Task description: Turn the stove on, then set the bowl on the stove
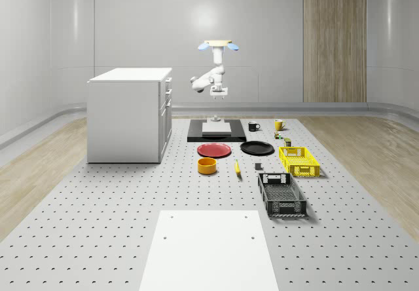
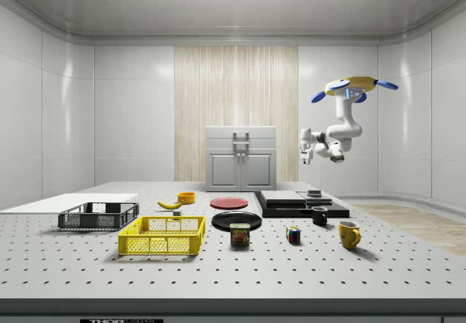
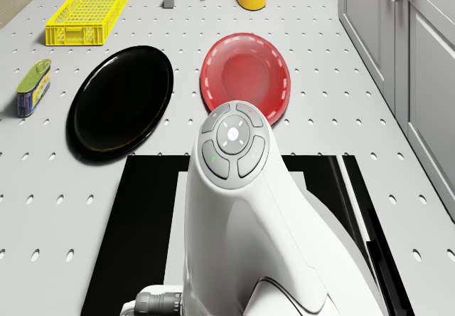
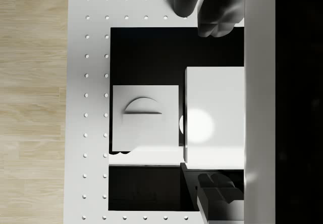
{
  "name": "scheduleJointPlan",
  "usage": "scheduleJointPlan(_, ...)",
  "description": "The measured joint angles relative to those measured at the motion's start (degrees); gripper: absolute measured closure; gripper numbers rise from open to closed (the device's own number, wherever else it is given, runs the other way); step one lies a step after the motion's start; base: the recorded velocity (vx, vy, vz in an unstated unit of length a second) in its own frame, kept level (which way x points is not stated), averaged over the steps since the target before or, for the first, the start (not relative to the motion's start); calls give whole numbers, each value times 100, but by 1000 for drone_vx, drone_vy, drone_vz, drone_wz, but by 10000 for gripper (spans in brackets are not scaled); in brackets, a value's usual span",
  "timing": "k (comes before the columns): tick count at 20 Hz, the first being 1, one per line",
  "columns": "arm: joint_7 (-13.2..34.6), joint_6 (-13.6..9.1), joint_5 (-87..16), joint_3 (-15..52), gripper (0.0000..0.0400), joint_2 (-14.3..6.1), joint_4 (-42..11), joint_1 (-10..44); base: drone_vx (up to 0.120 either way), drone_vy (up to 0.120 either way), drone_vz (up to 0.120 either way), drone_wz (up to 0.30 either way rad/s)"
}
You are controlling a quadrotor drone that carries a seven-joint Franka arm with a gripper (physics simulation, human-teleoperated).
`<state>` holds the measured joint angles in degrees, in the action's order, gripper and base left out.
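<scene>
The drone [image 1: 218,44] hovers above the black stove [image 1: 217,131] on the surface [image 1: 98,199]. The fingers [image 1: 219,96] hang high over the stove, pointing down; whether they are spread or closed I cannot tell. The yellow bowl [image 1: 207,166] sits well apart, beyond the red plate [image 1: 215,150].

wrist camera straight down over stove [image 4: 146,57]

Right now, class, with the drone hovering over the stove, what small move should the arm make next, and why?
Probably move the gripper back, away from the plates, to bring it over the stove switch. The drone hovers above the stove, the gripper hangs well above it, and the yellow bowl sits untouched on the table.
</scene>
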<state>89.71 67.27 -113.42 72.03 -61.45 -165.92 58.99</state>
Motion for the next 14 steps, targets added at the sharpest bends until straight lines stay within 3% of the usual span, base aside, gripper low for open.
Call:
scheduleJointPlan(6, 105, 127, 76, 90, 0, -196, 9, 128, -113, 0, -120, 0)
scheduleJointPlan(14, 201, 328, 198, 180, 0, -438, 26, 235, 0, 0, -120, 0)
